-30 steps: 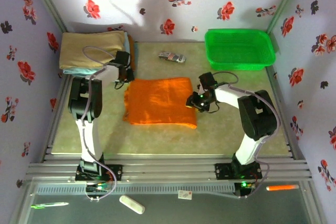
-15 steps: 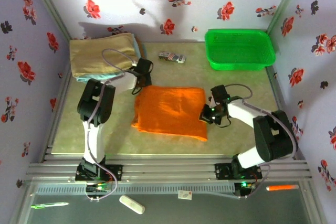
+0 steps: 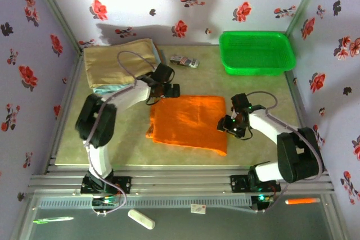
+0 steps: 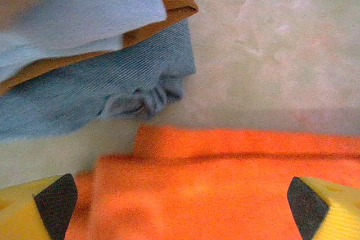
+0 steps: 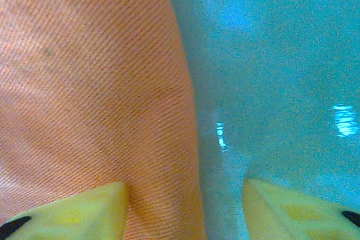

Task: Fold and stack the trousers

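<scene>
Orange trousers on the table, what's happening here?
The folded orange trousers lie mid-table. The left pincer stands open over their far-left corner, next to the stack of tan and blue cloths. The right pincer is open at their right edge. Neither grips the cloth, and the trousers are not yet stacked.

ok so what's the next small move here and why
Probably close the left gripper on the edge of the trousers that it straddles, with the right gripper doing likewise. The trousers lie folded beside the tan folded cloth, not yet stacked, and both jaws stand open.
</scene>
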Robot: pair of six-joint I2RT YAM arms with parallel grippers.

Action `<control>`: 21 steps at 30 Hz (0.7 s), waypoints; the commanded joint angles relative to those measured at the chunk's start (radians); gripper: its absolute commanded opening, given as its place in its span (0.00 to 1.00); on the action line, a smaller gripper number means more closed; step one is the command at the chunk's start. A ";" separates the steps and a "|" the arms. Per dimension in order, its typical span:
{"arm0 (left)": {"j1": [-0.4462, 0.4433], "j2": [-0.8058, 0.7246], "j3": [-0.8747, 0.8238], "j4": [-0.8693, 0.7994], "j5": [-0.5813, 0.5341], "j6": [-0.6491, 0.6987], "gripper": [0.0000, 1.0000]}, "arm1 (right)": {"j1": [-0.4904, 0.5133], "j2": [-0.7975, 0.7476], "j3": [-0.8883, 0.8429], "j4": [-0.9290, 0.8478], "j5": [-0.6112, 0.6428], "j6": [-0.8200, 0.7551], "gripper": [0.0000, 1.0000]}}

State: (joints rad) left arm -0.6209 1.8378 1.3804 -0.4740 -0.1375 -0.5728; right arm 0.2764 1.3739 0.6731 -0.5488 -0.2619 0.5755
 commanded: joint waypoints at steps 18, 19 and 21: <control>0.003 -0.175 -0.501 0.070 0.246 -0.021 0.79 | 0.003 0.080 -0.003 0.086 -0.047 -0.015 0.44; 0.002 -0.186 -0.524 0.106 0.260 -0.026 0.74 | 0.003 0.082 -0.018 0.102 -0.057 -0.008 0.37; 0.003 -0.199 -0.552 0.165 0.280 -0.033 0.61 | 0.003 0.083 -0.041 0.130 -0.080 0.005 0.26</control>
State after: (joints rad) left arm -0.6189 1.6314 0.8841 -0.3820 0.0952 -0.5991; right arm 0.2775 1.4410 0.6754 -0.4416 -0.3111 0.5728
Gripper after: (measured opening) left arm 0.634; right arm 0.280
